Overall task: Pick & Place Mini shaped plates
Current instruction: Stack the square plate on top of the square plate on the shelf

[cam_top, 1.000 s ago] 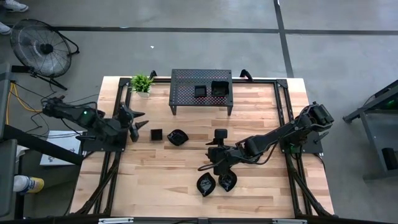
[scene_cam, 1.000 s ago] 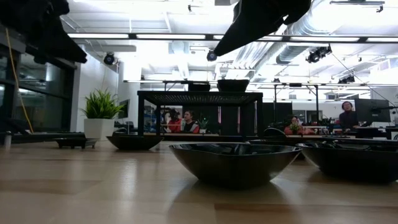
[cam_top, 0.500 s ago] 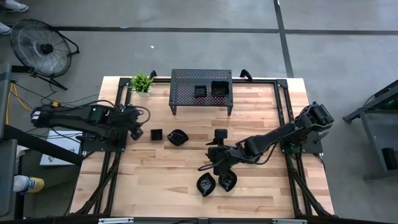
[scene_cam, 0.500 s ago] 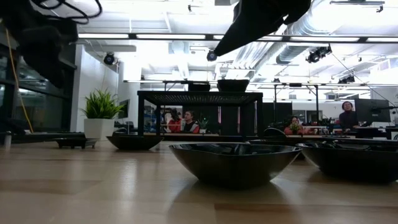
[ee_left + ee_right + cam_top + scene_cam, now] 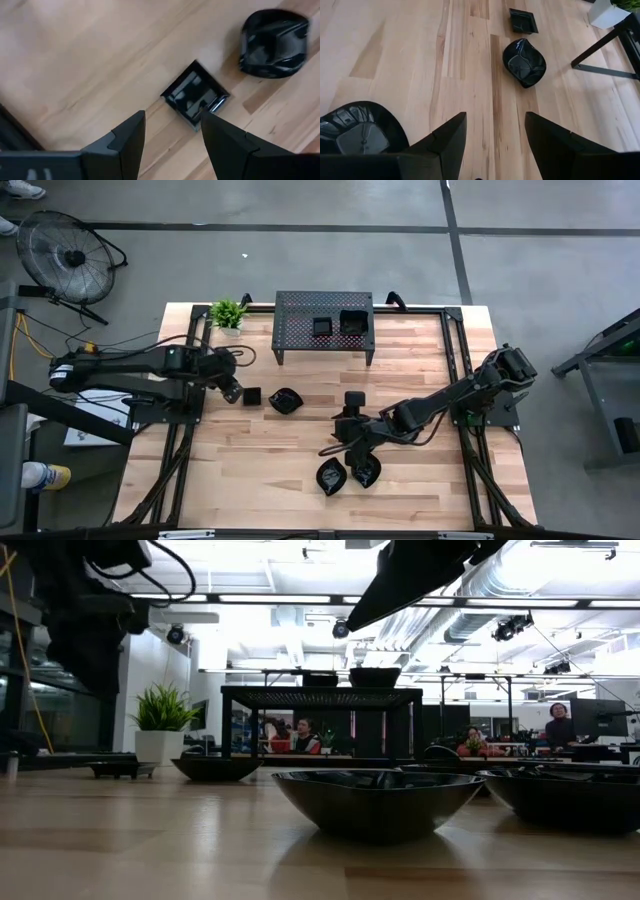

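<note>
Take the perforated stand (image 5: 323, 325) at the back of the table (image 5: 270, 460) as your reference. Two small square plates are sitting on its top: one (image 5: 321, 327) near the middle, the other (image 5: 353, 322) toward the right end.

Your left gripper (image 5: 231, 389) is hovering in front of the stand's left end, just to the left of a small square plate (image 5: 251, 396) lying on the wood. In the left wrist view its fingers (image 5: 127, 145) are standing apart with nothing between them, and that square plate (image 5: 195, 95) is lying just beyond the fingertips. A leaf-shaped plate (image 5: 285, 401) is resting just to the right of the square one, also in front of the stand.

Your right gripper (image 5: 345, 442) is hanging well in front of the stand, below its right half. Its fingers (image 5: 445, 142) are partly open and holding nothing. Only bare wood lies between this gripper and the stand. Two leaf-shaped plates are lying side by side nearer the table's front edge, farthest from the stand: one (image 5: 331, 476) on the left, one (image 5: 366, 470) on the right, just under the right gripper.

A potted plant (image 5: 229, 313) is standing just left of the stand's left end.
</note>
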